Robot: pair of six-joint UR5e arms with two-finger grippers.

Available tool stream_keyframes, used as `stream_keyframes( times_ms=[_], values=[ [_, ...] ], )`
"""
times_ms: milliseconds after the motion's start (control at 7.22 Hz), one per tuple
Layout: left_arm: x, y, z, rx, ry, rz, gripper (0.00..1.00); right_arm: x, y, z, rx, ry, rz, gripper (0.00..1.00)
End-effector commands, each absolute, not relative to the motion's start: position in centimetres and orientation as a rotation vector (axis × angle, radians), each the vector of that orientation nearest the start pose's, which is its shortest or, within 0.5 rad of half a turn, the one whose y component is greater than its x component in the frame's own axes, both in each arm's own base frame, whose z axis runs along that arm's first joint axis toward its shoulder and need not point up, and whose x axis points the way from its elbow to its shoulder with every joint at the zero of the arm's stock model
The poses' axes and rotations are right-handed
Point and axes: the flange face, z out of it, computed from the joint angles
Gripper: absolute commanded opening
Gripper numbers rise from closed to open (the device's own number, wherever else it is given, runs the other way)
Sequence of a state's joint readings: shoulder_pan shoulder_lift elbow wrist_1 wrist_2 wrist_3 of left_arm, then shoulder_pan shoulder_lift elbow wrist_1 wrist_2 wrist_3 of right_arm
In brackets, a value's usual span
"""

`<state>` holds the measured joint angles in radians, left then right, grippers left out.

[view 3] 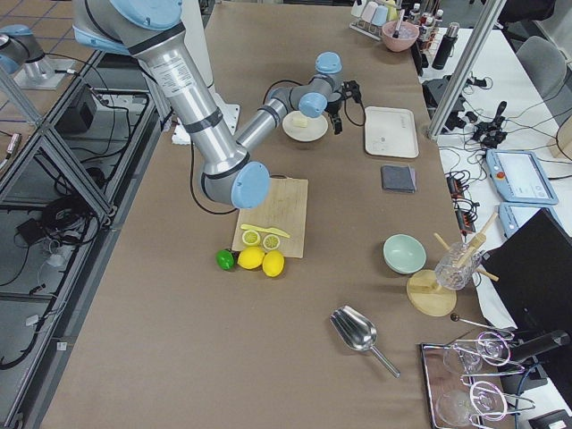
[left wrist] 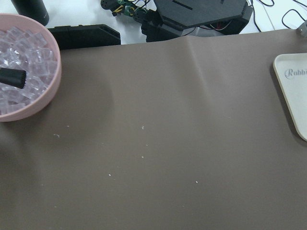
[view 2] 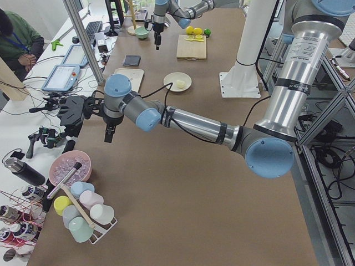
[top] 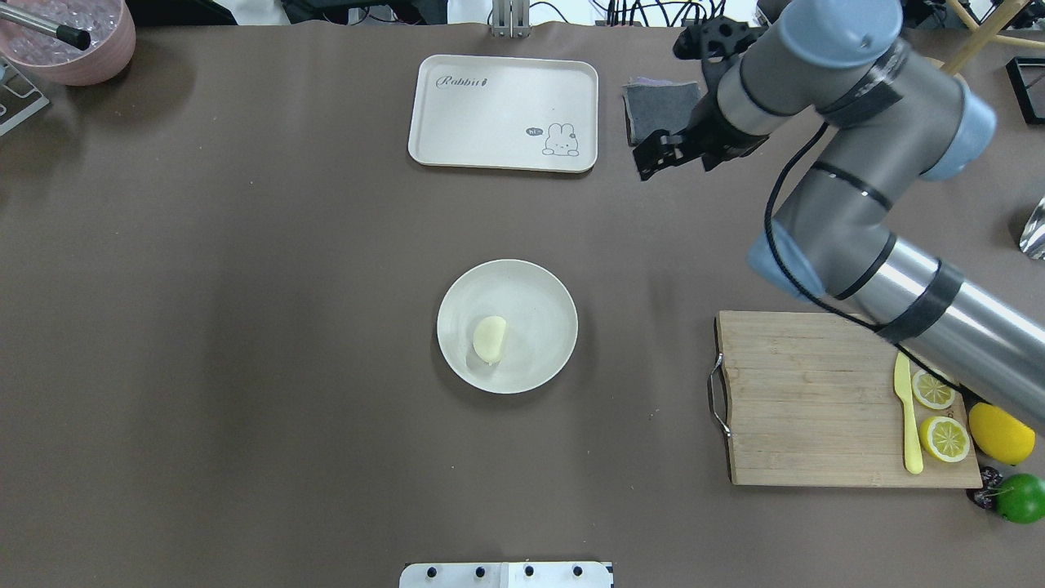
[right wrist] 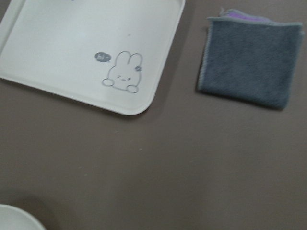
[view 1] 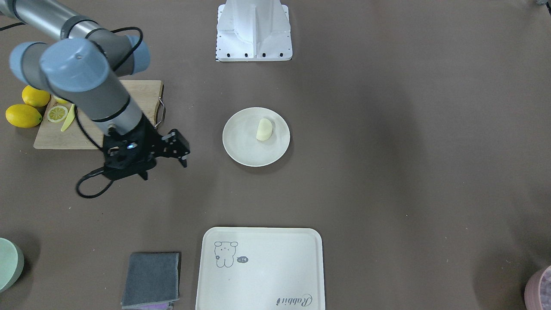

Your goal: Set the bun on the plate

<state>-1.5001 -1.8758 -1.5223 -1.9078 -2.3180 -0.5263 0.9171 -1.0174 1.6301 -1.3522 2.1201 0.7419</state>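
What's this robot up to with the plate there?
The bun already lies on the round plate, so the placing looks done. The right gripper hangs open and empty off to the plate's side, above the table. The left gripper is far off near the pink bowl of ice; whether it is open cannot be told.

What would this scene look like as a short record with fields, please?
bun: small pale cream bun, lying on the plate, off-centre
plate: round off-white plate, mid-table, holds only the bun
right arm: jaws apart, holding nothing, raised to one side of the plate
left arm: near the pink bowl of ice; whether the jaws are open or shut cannot be told
task state: bun is on the plate
nearby: rectangular cream tray with rabbit drawing; folded grey cloth; wooden cutting board
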Motion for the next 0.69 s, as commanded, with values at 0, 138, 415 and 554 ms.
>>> stream_keyframes(
  times_ms=[0, 138, 415, 554],
  values=[
    [-10.7, -64.8, 47.7, 0.228, 0.791, -0.237, 0.98, -23.4, -63.3, 31.6, 0.274, -0.841, -0.123, 1.0],
    [-12.4, -65.3, 46.6, 0.169, 0.776, -0.241, 0.98, -19.3, -64.0, 34.0, 0.25, -0.829, -0.061, 1.0],
    [-14.0, -64.8, 48.9, 0.138, 0.784, -0.274, 0.98, -10.8, -64.9, 38.4, 0.267, -0.832, -0.088, 1.0],
    [-13.8, -64.4, 50.4, 0.125, 0.808, -0.275, 0.98, -7.5, -64.3, 42.0, 0.278, -0.799, -0.127, 1.0]
  ],
)
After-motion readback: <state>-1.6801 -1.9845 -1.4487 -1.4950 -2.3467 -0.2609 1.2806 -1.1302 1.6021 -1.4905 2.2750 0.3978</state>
